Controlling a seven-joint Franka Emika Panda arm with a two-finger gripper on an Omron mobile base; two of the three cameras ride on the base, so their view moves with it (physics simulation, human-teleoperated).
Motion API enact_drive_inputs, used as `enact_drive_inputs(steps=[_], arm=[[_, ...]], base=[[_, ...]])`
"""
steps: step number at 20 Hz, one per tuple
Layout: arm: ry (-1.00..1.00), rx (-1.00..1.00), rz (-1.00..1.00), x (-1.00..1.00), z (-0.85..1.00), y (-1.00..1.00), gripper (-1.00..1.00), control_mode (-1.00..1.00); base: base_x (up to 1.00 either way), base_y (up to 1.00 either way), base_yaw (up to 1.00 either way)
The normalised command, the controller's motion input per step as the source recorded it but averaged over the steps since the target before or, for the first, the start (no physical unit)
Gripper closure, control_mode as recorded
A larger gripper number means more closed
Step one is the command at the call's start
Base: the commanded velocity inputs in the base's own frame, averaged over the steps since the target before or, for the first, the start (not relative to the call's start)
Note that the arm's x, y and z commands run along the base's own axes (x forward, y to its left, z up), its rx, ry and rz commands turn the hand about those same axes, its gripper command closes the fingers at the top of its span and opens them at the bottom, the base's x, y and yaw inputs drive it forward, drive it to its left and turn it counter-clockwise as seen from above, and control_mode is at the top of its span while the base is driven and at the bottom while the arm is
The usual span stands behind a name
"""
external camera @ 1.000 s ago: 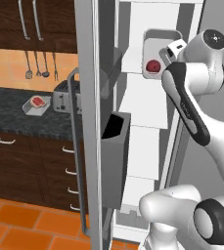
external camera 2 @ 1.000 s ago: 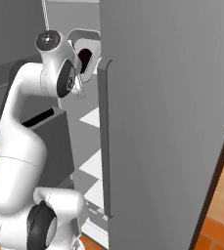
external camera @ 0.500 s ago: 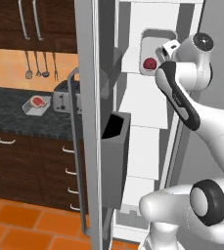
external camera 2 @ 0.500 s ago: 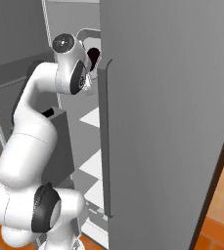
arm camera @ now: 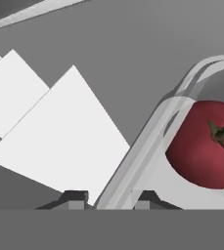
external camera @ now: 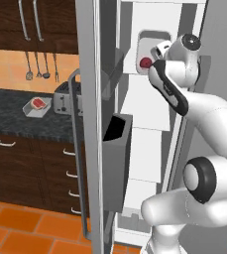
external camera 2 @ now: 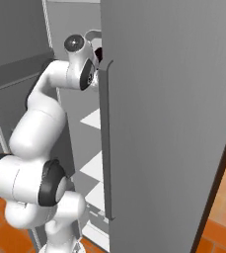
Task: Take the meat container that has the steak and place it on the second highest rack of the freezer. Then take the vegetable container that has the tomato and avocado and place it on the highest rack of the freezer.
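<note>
The container (arm camera: 147, 146) with the tomato (arm camera: 204, 144) is inside the freezer (external camera: 149, 99), near the top. The end effector (arm camera: 108, 197) grips the container's rim with narrow jaws, keeping it level. The steak (external camera: 37, 103) container remains on the worktop (external camera: 16, 116).

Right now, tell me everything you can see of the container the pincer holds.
The container is a shallow clear tray with a rounded, double-lined rim, held high inside the freezer. A dark-red tomato with a green stem sits in it. The pincer is shut on its rim.
</note>
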Motion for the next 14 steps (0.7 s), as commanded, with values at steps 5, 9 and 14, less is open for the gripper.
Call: enact_drive_inputs(steps=[5,9,14], arm=[[0.00,0.00,0.00,0.58,-0.09,-0.03,1.00,-1.00],[0.00,0.00,0.00,0.69,-0.04,-0.04,1.00,-1.00],[0.00,0.00,0.00,0.67,-0.15,-0.04,1.00,-1.00]], base=[[0.00,0.00,0.00],[0.00,0.00,0.00],[0.00,0.00,0.00]])
